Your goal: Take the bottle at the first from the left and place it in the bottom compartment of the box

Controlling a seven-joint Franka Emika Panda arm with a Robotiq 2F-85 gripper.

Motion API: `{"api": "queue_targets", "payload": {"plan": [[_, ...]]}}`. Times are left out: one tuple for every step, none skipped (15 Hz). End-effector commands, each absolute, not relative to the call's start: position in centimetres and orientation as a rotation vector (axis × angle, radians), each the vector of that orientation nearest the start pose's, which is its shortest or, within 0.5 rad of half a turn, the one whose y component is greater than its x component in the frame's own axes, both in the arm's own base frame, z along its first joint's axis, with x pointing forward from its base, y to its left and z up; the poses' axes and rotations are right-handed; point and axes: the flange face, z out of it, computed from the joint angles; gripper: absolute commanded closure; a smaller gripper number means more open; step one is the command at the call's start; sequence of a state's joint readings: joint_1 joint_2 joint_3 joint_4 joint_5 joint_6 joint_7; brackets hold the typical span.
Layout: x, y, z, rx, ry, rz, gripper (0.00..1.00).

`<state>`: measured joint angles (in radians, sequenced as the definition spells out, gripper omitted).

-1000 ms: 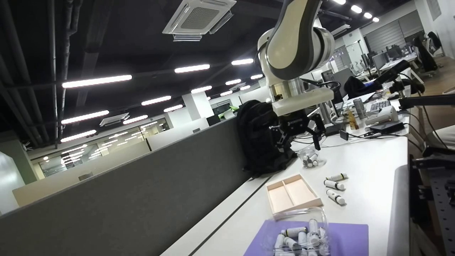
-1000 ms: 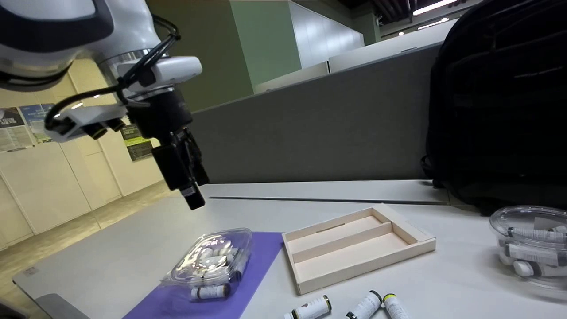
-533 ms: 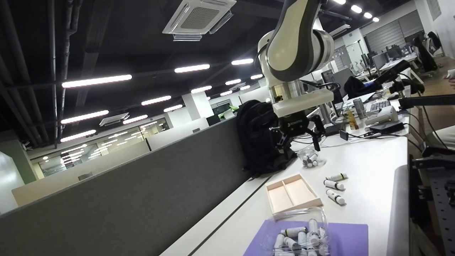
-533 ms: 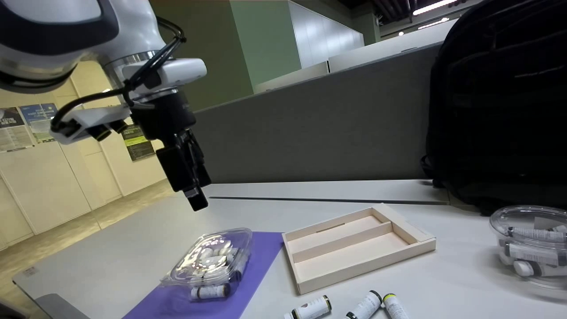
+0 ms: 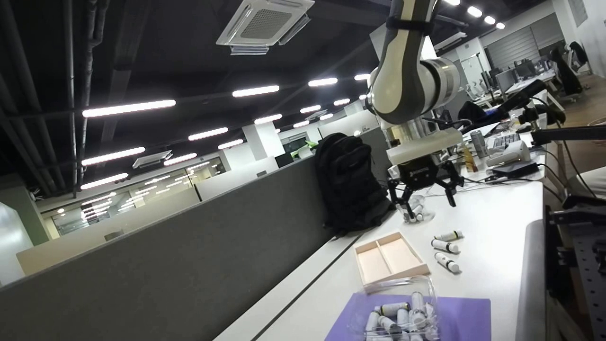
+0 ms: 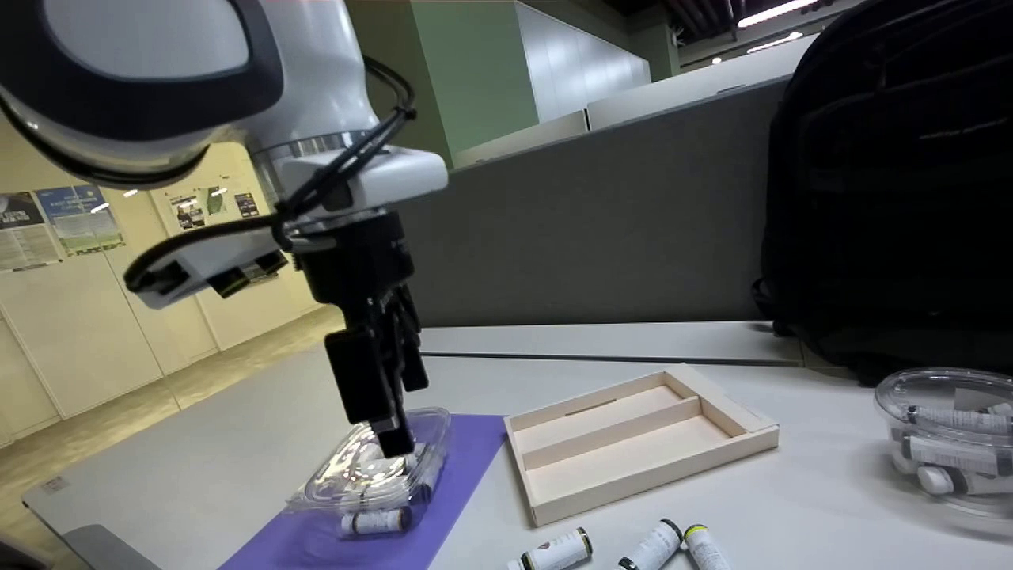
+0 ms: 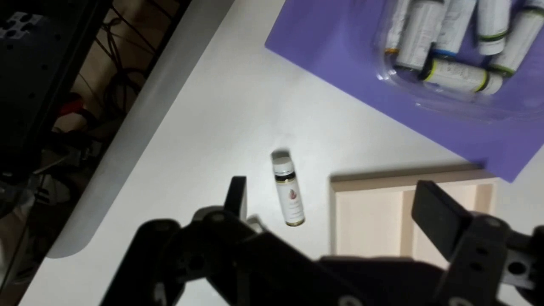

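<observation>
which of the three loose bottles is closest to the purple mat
In an exterior view, the leftmost loose bottle; the middle bottle and yellow-rimmed bottle lie farther away.

No legible lettering anywhere.

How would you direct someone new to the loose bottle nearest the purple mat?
In an exterior view, find the shallow, divided tan box. In front of it, at the picture's lower edge, lie three loose white-labelled bottles. The leftmost bottle, bearing a reddish drop in the wrist view, lies apart, while its two neighbours lie close together.
</observation>
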<state>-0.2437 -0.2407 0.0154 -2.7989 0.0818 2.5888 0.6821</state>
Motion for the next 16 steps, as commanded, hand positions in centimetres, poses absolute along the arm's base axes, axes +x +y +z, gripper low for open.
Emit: {"api": "queue_targets", "payload": {"plan": [[35.3,-13.7,24.1,-2.743,1.513,-0.01,0.0],[34.9,-14.8,23.1,-2.761,1.511,-0.016,0.0],[34.5,-15.9,22.1,-2.792,1.512,-0.043,0.0],[34.2,-16.8,21.4,-2.82,1.519,-0.078,0.0],[34.0,-17.2,21.0,-2.838,1.531,-0.105,0.0],[34.3,-16.6,22.0,-2.826,1.495,-0.069,0.0],[34.0,-17.2,21.3,-2.84,1.502,-0.078,0.0],[33.8,-17.5,20.8,-2.846,1.503,-0.077,0.0],[33.8,-17.6,20.6,-2.849,1.499,-0.074,0.0],[34.2,-17.3,20.9,-2.845,1.497,-0.106,0.0],[34.7,-17.6,20.8,-2.826,1.515,-0.138,0.0],[35.3,-17.9,20.3,-2.822,1.51,-0.146,0.0],[35.8,-18.2,19.9,-2.813,1.516,-0.165,0.0],[36.2,-18.3,19.4,-2.8,1.522,-0.173,0.0],[36.6,-18.4,18.7,-2.792,1.522,-0.173,0.0],[36.9,-18.2,18.3,-2.779,1.525,-0.164,0.0]]}}
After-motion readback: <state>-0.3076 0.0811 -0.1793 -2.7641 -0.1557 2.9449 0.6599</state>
